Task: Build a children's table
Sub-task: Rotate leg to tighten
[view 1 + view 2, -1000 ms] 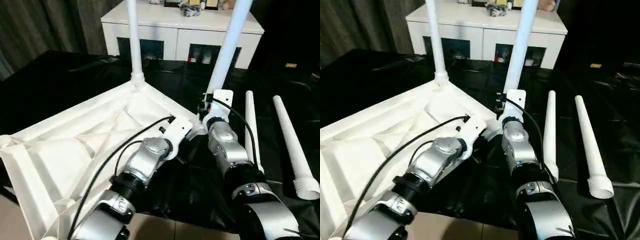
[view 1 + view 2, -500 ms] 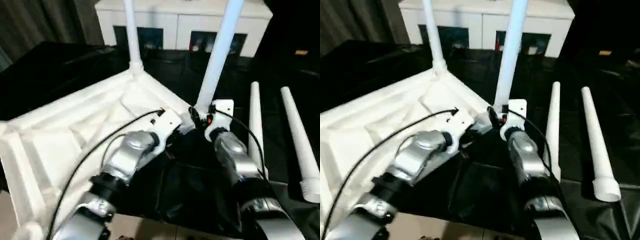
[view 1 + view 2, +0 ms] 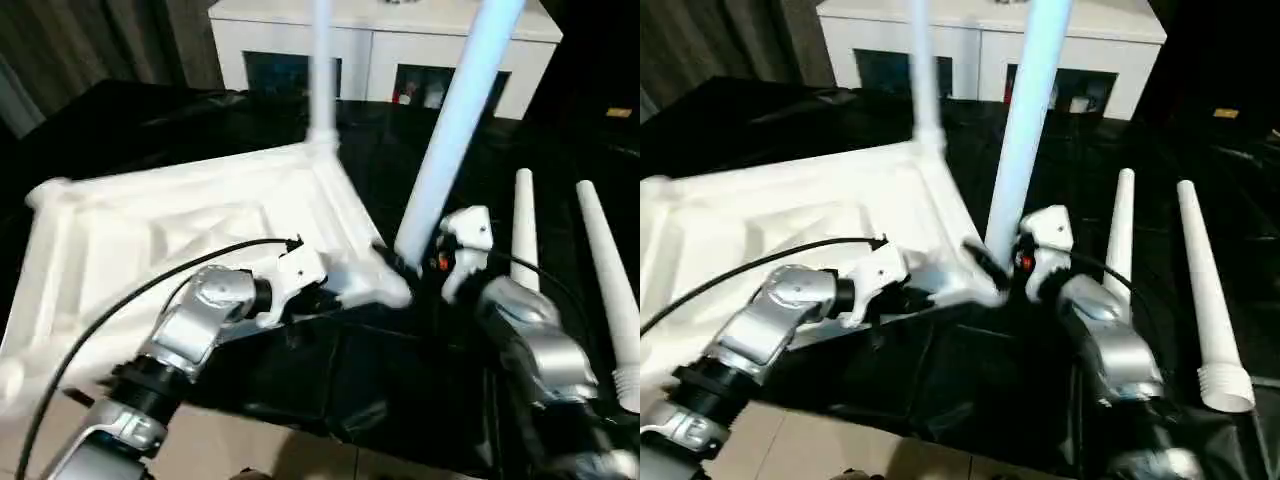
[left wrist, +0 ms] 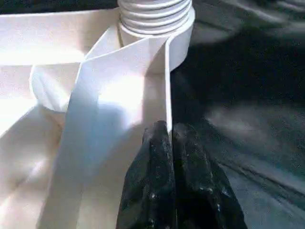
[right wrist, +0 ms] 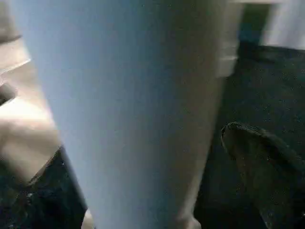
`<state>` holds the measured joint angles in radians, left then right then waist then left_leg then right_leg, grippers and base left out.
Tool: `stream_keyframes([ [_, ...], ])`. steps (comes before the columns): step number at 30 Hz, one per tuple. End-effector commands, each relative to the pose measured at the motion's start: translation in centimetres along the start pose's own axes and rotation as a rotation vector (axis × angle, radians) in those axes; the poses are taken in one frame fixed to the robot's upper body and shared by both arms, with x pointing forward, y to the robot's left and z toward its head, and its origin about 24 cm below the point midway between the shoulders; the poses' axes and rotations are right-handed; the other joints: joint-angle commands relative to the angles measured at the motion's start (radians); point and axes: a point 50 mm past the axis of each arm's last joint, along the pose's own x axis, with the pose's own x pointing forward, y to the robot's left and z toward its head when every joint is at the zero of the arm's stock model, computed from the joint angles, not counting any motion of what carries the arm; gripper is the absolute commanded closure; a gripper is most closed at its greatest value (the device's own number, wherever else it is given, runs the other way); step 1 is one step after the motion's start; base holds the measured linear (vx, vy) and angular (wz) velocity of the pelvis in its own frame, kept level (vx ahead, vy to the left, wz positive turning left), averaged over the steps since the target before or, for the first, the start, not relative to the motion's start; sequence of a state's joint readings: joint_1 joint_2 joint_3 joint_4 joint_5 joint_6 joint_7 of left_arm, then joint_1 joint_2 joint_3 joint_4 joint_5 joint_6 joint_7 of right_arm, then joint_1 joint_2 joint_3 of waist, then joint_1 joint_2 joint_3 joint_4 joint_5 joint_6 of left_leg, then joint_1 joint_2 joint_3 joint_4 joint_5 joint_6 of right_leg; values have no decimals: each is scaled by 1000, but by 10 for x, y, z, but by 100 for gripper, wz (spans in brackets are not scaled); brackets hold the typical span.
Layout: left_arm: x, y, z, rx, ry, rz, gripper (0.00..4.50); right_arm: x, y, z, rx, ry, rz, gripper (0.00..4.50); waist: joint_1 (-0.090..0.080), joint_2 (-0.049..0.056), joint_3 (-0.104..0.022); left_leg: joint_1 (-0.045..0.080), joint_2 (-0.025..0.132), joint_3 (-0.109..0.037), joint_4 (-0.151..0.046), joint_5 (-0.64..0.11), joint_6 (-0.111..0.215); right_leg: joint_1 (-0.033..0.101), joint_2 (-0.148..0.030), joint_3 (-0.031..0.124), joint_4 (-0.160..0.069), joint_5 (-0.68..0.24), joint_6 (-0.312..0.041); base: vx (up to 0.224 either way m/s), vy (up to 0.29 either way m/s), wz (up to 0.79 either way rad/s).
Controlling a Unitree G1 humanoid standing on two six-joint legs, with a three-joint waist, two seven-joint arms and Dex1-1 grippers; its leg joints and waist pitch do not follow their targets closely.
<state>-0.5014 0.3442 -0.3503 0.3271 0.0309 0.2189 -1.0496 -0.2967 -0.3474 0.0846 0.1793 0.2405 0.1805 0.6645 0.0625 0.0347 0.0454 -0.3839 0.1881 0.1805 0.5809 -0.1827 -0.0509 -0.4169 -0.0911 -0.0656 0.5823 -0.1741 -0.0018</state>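
On the black-covered surface, the upturned white tabletop (image 3: 180, 230) lies at nine o'clock. The left hand (image 4: 169, 138), fingers closed, pinches its rim, likely steadying it. The right hand (image 3: 408, 268) wraps the near leg (image 3: 455, 130), seemingly seating it; grip open. Two spare legs (image 3: 600, 270) lie at three o'clock.

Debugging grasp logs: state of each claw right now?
Left claw: shut on the tabletop's thin edge wall.
Right claw: around the base of the near leg; open, not clamped.

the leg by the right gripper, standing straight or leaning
Leaning. The leg rises from the corner of the upturned tabletop and slants toward the robot's right, while the far leg stands straight.
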Motion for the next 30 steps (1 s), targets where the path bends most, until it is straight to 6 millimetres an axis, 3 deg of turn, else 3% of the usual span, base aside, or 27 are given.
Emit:
stream_keyframes([
  [1, -4, -1, 12, 71, -44, -49, 450, -7, 7, -3, -28, 48, 96, 17, -2, -4, -65, 25, 40, -5, -62, -147, 77, 64, -41, 41, -40, -3, -261, 0, 0, 0],
  [4, -7, 2, 11, 82, -34, -34, 450, -9, 10, -4, -10, 58, 124, 17, -5, -7, -66, 18, 39, -5, -59, -150, 78, 64, -46, 41, -37, -6, -261, 0, 0, 0],
  [6, -8, 3, 8, 82, -25, -29, 450, -10, 13, -4, -14, 67, 150, 17, -6, -9, -63, 16, 37, -5, -59, -174, 72, 63, -48, 43, -40, -54, -255, 0, 0, 0],
  [8, -9, 3, 7, 83, -20, -28, 450, -11, 15, -3, -13, 77, 162, 17, -4, -8, -61, 19, 38, -5, -60, -207, 55, 59, -49, 43, -47, -131, -238, 0, 0, 0],
  [11, -10, 4, 6, 83, -21, -34, 450, -12, 14, -3, -14, 88, 170, 17, -3, -9, -62, 22, 39, -4, -60, -207, 43, 56, -47, 44, -47, -145, -231, 0, 0, 0],
  [19, -10, 4, 4, 83, -18, -31, 450, -15, 14, -8, -37, 138, 187, 90, 0, -11, -68, 16, 37, -6, -52, -148, 63, 62, -46, 42, -34, -56, -247, 0, 0, 0],
  [30, -10, 5, 3, 85, -10, -23, 450, -16, 14, -17, -56, 190, 202, 181, 1, -12, -67, 16, 37, -6, -50, -168, 60, 60, -46, 41, -36, -102, -242, 0, 0, 0],
])
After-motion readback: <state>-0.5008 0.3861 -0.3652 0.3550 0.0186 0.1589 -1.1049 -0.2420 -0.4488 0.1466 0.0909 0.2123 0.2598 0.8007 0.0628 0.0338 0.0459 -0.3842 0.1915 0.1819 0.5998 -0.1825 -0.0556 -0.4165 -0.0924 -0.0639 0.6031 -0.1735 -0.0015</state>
